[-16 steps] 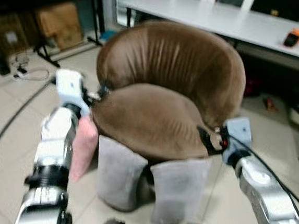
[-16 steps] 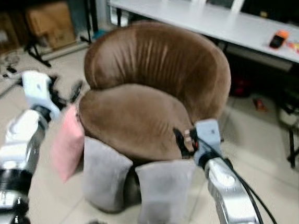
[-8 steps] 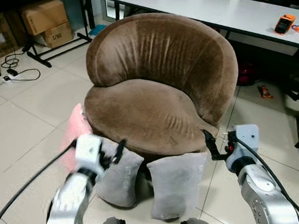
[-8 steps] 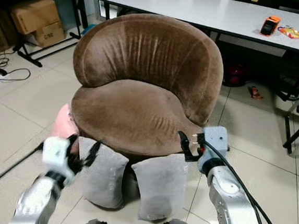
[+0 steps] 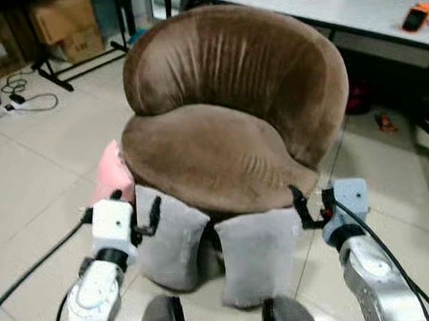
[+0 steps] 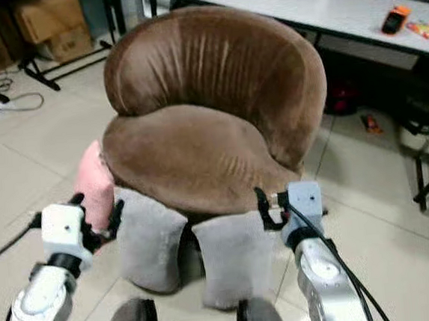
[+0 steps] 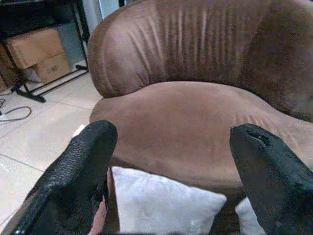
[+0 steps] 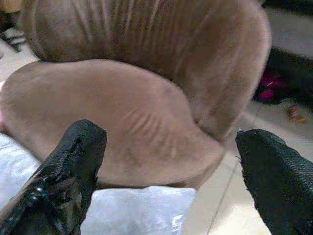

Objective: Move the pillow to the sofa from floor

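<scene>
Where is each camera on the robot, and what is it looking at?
Left eye, head: looks down at brown sofa, grey pillows, pink pillow; both arms show.
Right eye, head: same scene.
Left wrist: looks along open left pincer at the sofa seat.
Right wrist: looks along open right pincer.
All share the sofa.

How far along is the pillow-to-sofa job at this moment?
Nothing is done: the brown sofa seat holds no pillow. Two grey pillows and a pink pillow lean on the floor. Left gripper and right gripper are open, holding nothing. Grasping and lifting remain.
</scene>
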{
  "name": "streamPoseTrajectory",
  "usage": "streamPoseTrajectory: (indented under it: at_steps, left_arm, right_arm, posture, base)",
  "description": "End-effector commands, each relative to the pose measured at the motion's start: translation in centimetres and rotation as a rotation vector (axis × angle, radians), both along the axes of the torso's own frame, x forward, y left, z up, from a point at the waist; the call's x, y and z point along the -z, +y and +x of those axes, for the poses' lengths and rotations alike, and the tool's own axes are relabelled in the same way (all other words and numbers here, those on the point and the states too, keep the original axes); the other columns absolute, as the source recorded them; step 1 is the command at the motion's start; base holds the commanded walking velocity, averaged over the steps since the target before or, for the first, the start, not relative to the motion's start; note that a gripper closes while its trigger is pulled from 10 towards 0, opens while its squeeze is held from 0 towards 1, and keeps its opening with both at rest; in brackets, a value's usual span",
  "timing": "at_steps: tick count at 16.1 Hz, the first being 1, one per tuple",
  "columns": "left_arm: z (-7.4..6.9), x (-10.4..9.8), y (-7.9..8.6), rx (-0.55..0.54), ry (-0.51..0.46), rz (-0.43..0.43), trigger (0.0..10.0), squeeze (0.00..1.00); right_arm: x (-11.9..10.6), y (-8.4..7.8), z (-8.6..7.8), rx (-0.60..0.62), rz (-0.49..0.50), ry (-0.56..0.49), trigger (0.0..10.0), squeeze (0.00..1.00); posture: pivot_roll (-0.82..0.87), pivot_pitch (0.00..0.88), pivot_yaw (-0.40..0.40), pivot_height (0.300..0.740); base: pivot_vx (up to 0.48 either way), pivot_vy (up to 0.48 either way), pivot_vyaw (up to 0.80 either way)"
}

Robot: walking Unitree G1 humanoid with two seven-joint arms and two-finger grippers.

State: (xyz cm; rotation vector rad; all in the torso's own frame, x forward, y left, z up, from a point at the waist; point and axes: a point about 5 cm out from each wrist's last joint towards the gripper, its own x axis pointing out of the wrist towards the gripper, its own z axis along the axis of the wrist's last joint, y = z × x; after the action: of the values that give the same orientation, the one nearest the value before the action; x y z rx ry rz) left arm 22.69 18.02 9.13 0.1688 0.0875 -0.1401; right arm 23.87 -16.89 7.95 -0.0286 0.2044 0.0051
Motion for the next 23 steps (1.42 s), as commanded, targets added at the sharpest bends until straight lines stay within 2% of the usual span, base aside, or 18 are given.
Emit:
streamPoseTrajectory:
  at_steps: [1, 3, 4, 7, 11, 16, 20, 23]
  left_arm:
    - [-0.24, -0.1, -0.43, -0.004, 0.005, 0.025, 10.0, 0.04]
    - [-0.52, 0.07, -0.43, 0.002, 0.031, 0.029, 10.0, 0.05]
    - [-0.54, -0.03, -0.38, -0.001, 0.026, 0.025, 10.0, 0.05]
    - [-0.18, -0.34, -0.8, 0.03, -0.007, -0.015, 10.0, 0.06]
    - [-0.1, -0.33, -0.81, 0.025, 0.0, -0.027, 10.0, 0.08]
    - [-0.09, -0.28, -0.7, 0.024, 0.002, -0.038, 10.0, 0.08]
    - [0.02, -0.23, -0.75, 0.028, 0.006, -0.042, 10.0, 0.09]
    - [0.19, -0.19, -0.75, 0.03, 0.009, -0.044, 10.0, 0.09]
  right_arm:
    - [0.24, -0.18, -0.23, 0.011, 0.021, 0.025, 10.0, 0.0]
    - [0.2, 0.01, -0.29, -0.003, 0.041, 0.036, 10.0, 0.0]
    - [0.09, -0.11, -0.32, 0.014, 0.017, 0.029, 10.0, 0.0]
    - [0.42, 0.23, -0.33, -0.012, 0.045, 0.053, 10.0, 0.0]
    - [0.14, 0.21, 0.23, 0.006, 0.085, 0.051, 10.0, 0.0]
    - [0.27, 0.14, 0.31, 0.005, 0.086, 0.069, 10.0, 0.0]
    - [0.07, 0.14, 0.42, 0.025, 0.153, 0.051, 10.0, 0.0]
    - [0.08, 0.0, 0.64, 0.031, 0.126, 0.055, 10.0, 0.0]
  posture:
    - [-0.03, 0.0, -0.058, 0.595]
    - [-0.04, 0.0, -0.05, 0.581]
    - [-0.04, 0.0, -0.048, 0.572]
    - [-0.04, 0.0, -0.057, 0.559]
    - [-0.04, 0.0, -0.073, 0.559]
    - [-0.03, 0.0, -0.077, 0.559]
    - [-0.04, 0.0, -0.073, 0.559]
    - [-0.03, 0.0, -0.071, 0.559]
  base:
    - [0.0, 0.0, 0.0]
    - [0.0, 0.0, 0.0]
    - [0.0, 0.0, 0.0]
    - [0.0, 0.0, 0.0]
    - [0.288, 0.0, 0.0]
    - [0.337, 0.0, 0.0]
    - [0.36, 0.0, 0.0]
    - [0.363, 0.0, 0.0]
